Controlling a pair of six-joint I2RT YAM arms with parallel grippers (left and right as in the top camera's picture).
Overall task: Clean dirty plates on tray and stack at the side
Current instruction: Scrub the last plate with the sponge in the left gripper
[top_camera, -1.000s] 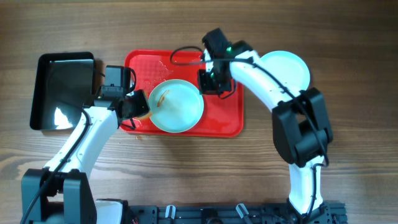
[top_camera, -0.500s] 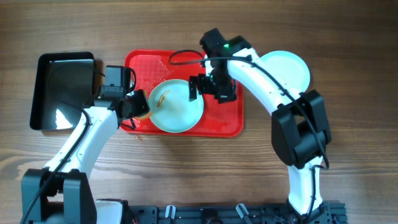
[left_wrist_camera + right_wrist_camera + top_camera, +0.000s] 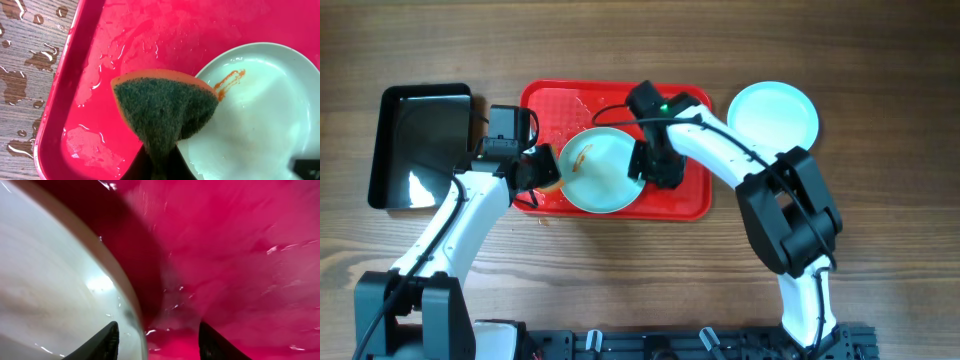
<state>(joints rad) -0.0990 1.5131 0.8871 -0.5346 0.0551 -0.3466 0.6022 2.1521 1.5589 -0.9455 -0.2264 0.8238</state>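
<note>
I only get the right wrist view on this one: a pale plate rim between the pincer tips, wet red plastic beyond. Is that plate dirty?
Observer: Yes. The left wrist view shows an orange-brown smear on the plate, near the rim on the sponge's side.
Operator: What is the other arm holding?
Observer: The left pincer is shut on a sponge, green scouring face showing, one corner over the plate's edge, the rest over the red tray.
Operator: Any clean plate set aside?
Observer: Overhead, a second plate with no visible smear lies on the wooden table, right of the tray and apart from it.
</note>
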